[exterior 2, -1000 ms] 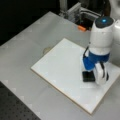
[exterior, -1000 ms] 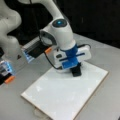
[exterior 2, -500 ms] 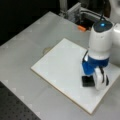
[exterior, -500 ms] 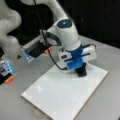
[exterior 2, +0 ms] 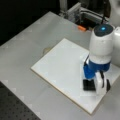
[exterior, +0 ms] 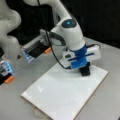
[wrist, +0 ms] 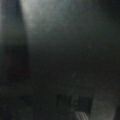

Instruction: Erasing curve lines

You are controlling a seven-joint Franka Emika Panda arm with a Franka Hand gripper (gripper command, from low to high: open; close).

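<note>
The tool [exterior: 85, 71] is pressing a dark eraser block [exterior 2: 89, 85] onto the white board's [exterior 2: 62, 65] right part, gripping it. No curve lines are showing anywhere on the board, so I cannot tell how much erasing remains.

A grey table [exterior: 110, 57] [exterior 2: 32, 40] carries a white board [exterior: 60, 95] [exterior 2: 62, 67] lying flat, and an orange piece [exterior 2: 81, 28] beside the board.

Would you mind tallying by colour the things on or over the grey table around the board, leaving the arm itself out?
White: 1, the board.
Black: 1, the eraser block under the gripper, resting on the board.
Orange: 2, small pieces; a front view shows one.
Total: 4.
No curve lines are visible.
</note>
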